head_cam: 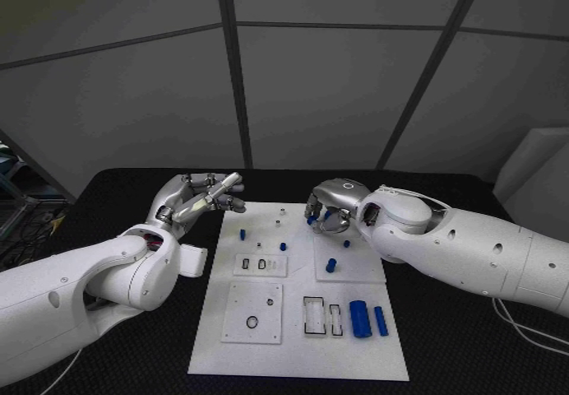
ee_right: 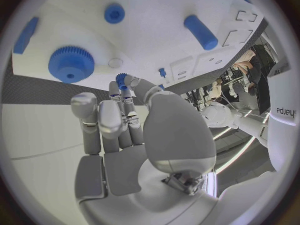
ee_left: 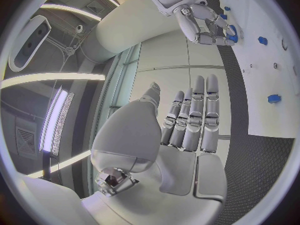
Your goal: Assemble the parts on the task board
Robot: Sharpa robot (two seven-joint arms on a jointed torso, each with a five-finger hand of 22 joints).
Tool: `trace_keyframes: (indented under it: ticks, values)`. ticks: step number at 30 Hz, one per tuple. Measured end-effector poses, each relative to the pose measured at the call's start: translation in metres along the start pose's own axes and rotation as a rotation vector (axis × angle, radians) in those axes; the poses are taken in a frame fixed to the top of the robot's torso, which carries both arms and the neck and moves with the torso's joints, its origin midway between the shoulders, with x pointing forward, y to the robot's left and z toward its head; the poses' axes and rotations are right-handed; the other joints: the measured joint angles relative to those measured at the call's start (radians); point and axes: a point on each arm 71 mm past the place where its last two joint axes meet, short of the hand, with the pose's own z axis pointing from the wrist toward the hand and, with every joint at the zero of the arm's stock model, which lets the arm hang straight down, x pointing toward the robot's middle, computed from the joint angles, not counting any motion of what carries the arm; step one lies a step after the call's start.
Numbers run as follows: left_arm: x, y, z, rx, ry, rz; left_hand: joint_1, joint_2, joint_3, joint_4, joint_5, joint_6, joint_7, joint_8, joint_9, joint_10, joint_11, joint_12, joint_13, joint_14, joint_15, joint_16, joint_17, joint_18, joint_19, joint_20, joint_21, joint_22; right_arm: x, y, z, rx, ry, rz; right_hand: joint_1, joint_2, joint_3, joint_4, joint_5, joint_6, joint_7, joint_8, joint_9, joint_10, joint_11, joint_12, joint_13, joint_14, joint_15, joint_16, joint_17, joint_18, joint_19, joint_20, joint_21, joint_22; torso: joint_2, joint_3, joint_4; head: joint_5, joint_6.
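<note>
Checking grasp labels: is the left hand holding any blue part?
No: the left hand has its fingers straight and together with nothing in them.

We saw a black table (head_cam: 456,325) carrying the white task board (head_cam: 297,346), which lay flat in its middle and reached from the near edge toward the far side. To the left of the board, just beside its edge, a small white housing of the left arm hung over the black surface. At the near right, a thin pale cable (head_cam: 522,325) trailed across the table top. In the left wrist view the same dark surface (ee_left: 259,160) showed a fine woven texture beside the board's edge (ee_left: 265,75). The right wrist view showed a dark strip of the table (ee_right: 37,92) next to the white board (ee_right: 156,40).
</note>
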Motion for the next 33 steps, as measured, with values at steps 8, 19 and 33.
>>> trace_keyframes:
  ticks: [8, 19, 33]
  values:
    - [0.001, 0.0, 0.0, 0.0, 0.004, -0.002, 0.0, 0.0, 0.0, 0.0, 0.0, 0.0, 0.0, 0.0, 0.0, 0.0, 0.0, 0.0, 0.0, -0.004, 0.004, -0.007, 0.003, 0.0, 0.0, 0.0, 0.004, 0.0, -0.007, 0.006, 0.008, -0.012, -0.109, 0.02, 0.0, 0.0, 0.004, 0.004, 0.003, 0.003, 0.003, 0.0, 0.0, 0.0, 0.0, 0.0, 0.0, 0.0, 0.0, 0.0, 0.005, 0.0, 0.0, 0.0, 0.007, 0.006, 0.002, -0.0019, 0.0022, 0.007, 0.007]
    - [0.003, 0.0, 0.001, 0.001, 0.013, -0.007, -0.01, -0.001, -0.003, -0.003, 0.0, 0.0, 0.0, 0.0, 0.0, 0.0, 0.0, 0.0, 0.0, -0.007, 0.007, -0.012, 0.007, 0.0, 0.0, 0.0, 0.004, 0.0, -0.007, 0.011, 0.032, 0.002, -0.162, 0.03, 0.0, 0.0, 0.007, 0.007, 0.003, 0.003, 0.003, -0.001, -0.001, 0.0, 0.0, 0.0, -0.001, 0.0, 0.0, 0.009, 0.017, 0.0, 0.0, 0.0, 0.014, 0.017, 0.005, -0.0028, 0.0024, 0.011, 0.006]
    - [0.006, 0.0, 0.002, 0.001, 0.022, -0.012, -0.01, -0.001, -0.003, -0.003, 0.0, 0.0, 0.0, 0.0, 0.0, 0.0, 0.0, 0.0, 0.0, -0.007, 0.007, -0.012, 0.006, 0.0, 0.0, 0.0, 0.004, 0.0, 0.001, 0.024, 0.054, -0.011, -0.125, 0.034, -0.005, -0.005, 0.01, 0.01, 0.003, 0.003, 0.003, -0.002, -0.002, 0.0, 0.0, -0.004, 0.0, 0.0, 0.0, 0.014, 0.022, 0.0, 0.0, 0.0, 0.018, 0.021, 0.007, -0.003, 0.003, 0.014, 0.003]
